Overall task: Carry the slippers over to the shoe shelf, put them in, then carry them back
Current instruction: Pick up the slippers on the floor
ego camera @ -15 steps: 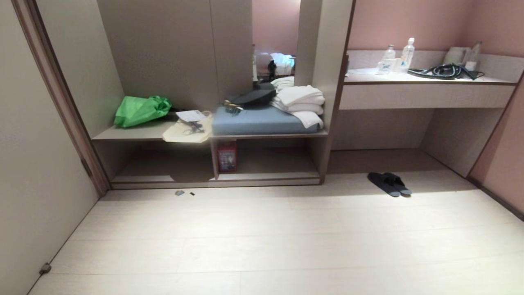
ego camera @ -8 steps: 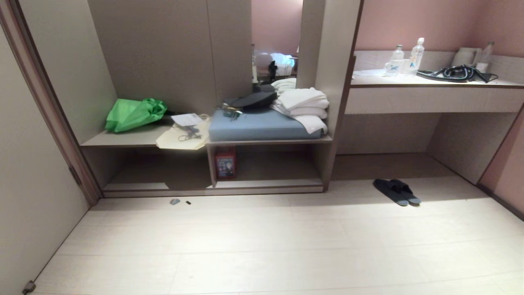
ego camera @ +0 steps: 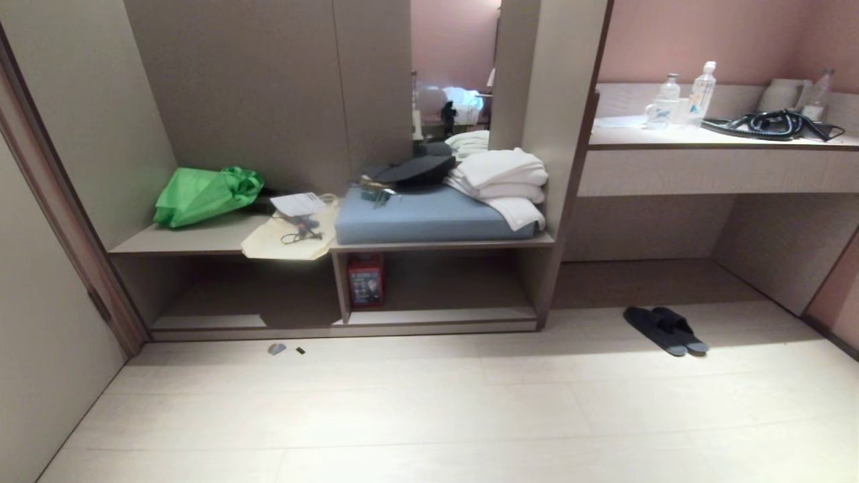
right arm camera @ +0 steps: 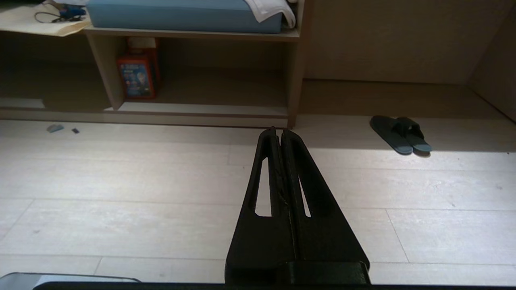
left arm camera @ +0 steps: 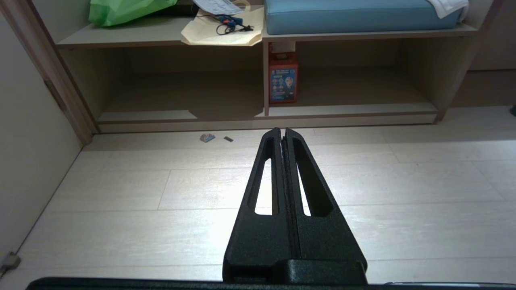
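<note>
Camera nearer; shoe shelf [ego camera: 443, 315] holds a red box [ego camera: 366, 280]; both fingers pressed together.

Two slippers [ego camera: 664, 329], two cubbies [ego camera: 439, 285], one green bag [ego camera: 201, 194], one red box [ego camera: 366, 280], three bottles [ego camera: 684, 99] on the tabletop [ego camera: 711, 137].

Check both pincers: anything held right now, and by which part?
Nothing held. Left pincer and right pincer are both shut on nothing, above bare floor. The slippers lie untouched on the floor under the desk, right of the shoe shelf.
</note>
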{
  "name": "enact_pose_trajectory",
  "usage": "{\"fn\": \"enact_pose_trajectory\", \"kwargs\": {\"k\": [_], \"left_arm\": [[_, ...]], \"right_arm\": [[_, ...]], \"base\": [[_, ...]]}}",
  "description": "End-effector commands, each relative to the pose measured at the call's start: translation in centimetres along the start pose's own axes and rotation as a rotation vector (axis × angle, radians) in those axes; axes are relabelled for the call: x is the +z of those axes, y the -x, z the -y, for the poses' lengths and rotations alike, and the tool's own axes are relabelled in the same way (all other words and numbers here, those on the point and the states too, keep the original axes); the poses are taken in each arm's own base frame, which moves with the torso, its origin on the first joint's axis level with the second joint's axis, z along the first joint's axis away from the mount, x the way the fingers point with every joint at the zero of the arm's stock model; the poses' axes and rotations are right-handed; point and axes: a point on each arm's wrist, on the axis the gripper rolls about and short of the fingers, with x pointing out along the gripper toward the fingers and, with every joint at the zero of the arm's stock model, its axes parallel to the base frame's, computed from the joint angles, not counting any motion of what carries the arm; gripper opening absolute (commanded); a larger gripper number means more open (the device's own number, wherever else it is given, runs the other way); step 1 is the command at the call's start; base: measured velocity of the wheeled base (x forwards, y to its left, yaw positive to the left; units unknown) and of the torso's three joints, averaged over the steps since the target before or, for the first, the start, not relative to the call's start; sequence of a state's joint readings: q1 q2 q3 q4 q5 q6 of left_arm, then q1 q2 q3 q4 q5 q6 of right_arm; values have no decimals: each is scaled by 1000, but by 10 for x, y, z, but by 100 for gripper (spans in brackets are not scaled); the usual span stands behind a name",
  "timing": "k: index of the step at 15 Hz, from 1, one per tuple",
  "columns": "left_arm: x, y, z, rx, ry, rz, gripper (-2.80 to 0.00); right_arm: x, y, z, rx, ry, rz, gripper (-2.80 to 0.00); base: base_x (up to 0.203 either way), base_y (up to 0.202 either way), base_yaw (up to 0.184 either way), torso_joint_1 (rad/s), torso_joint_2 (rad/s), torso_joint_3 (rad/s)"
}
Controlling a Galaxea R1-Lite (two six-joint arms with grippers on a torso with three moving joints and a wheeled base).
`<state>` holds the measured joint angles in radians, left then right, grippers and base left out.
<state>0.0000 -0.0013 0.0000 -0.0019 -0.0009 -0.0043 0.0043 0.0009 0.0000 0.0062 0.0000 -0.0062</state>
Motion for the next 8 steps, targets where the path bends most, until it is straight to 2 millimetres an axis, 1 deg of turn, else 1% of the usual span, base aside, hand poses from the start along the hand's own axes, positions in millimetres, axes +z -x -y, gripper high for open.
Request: {"fn": "enact_pose_trajectory", "kwargs": {"k": [1, 8], "left_arm": [[0, 0, 0, 1, 0, -2, -280], [0, 0, 0, 1, 0, -1, -280]], "right_arm": [[0, 0, 0, -1, 0, -1, -280], [0, 0, 0, 0, 0, -1, -280]], "base": [[196, 0, 1, 2, 2, 6], [197, 0, 0, 3, 3, 2]]}}
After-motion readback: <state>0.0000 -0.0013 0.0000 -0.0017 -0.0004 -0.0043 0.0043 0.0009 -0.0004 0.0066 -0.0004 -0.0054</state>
